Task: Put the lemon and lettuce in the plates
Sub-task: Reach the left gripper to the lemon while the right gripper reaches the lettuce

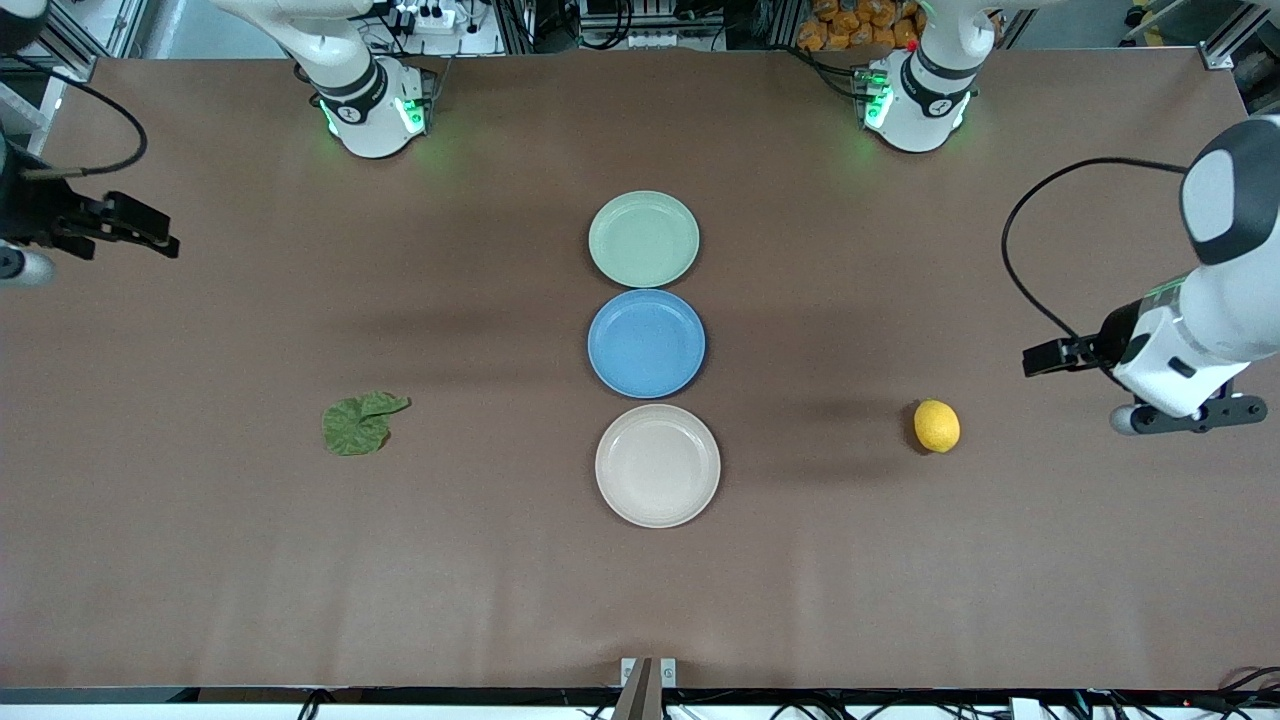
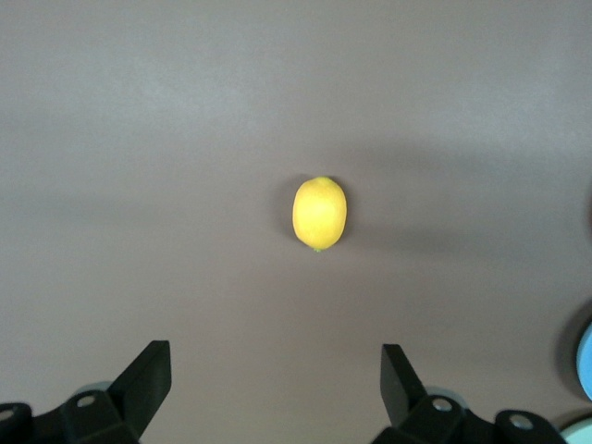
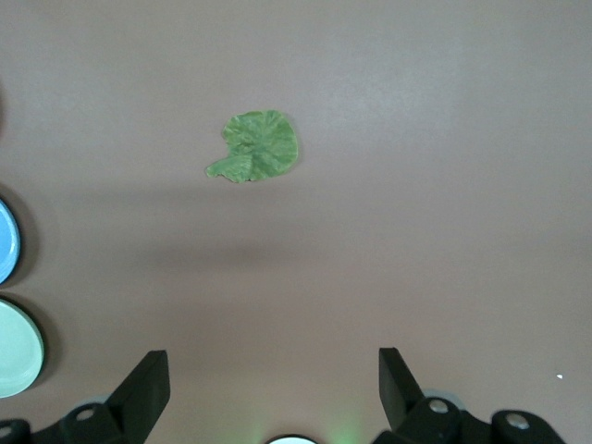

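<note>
We are looking at a broad table covered in matte brown cloth (image 1: 250,560), with aluminium frame rails (image 1: 1222,55) and black cables (image 1: 640,40) lining its edges.

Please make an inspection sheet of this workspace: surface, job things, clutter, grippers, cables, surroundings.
Surface: brown table, flat.
Job things: lemon and lettuce lie on the table, in no plate; mint green plate and beige plate hold nothing.
Clutter: blue plate between them, holding nothing.
Grippers: left gripper open, up above the table at the lemon's end; right gripper open, up above the table at the lettuce's end.
Cables: black cable loops on the left arm; another on the right arm.
Surroundings: aluminium frames, power strip.
</note>
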### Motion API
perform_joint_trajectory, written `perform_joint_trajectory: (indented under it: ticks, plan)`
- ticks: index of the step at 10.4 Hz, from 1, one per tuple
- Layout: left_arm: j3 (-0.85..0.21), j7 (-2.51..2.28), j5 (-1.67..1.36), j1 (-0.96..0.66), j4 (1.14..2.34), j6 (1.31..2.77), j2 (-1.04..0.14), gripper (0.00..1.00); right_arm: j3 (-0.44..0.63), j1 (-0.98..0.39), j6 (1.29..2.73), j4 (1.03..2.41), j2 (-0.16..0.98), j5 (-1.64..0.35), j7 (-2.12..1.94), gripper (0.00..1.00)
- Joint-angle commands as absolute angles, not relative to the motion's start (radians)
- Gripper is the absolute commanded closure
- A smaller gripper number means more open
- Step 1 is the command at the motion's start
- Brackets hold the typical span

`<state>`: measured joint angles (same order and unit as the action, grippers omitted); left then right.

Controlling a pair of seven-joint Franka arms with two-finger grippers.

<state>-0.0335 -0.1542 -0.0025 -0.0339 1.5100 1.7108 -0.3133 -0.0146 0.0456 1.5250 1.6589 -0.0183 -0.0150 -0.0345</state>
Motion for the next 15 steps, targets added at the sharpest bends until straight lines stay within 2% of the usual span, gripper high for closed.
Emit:
perform_joint_trajectory:
  ticks: [1, 5, 7, 12, 15]
  plan:
    - [-0.034, -0.132, -0.006, -0.035, 1.514, 1.762, -0.359, 0.0, -0.023, 0.038, 1.581, 1.712, -0.002, -0.025, -0.051, 0.0]
    - [-0.034, -0.129, -0.006, -0.037, 1.636, 1.942, -0.383, 0.0, -0.021, -0.052, 1.646, 1.733, 0.109, -0.014, -0.086, 0.0]
    - [-0.035, -0.129, -0.006, -0.035, 1.684, 2.0, -0.39, 0.0, -0.023, -0.048, 1.684, 1.753, 0.135, -0.015, -0.18, 0.0]
    - [-0.035, -0.13, -0.009, -0.051, 1.768, 2.137, -0.425, 0.0, -0.021, -0.051, 2.03, 2.003, 0.13, -0.015, -0.232, 0.0]
    - [-0.035, -0.13, -0.008, -0.052, 1.809, 2.212, -0.449, 0.0, -0.021, -0.055, 2.123, 2.026, 0.178, -0.012, -0.242, 0.0]
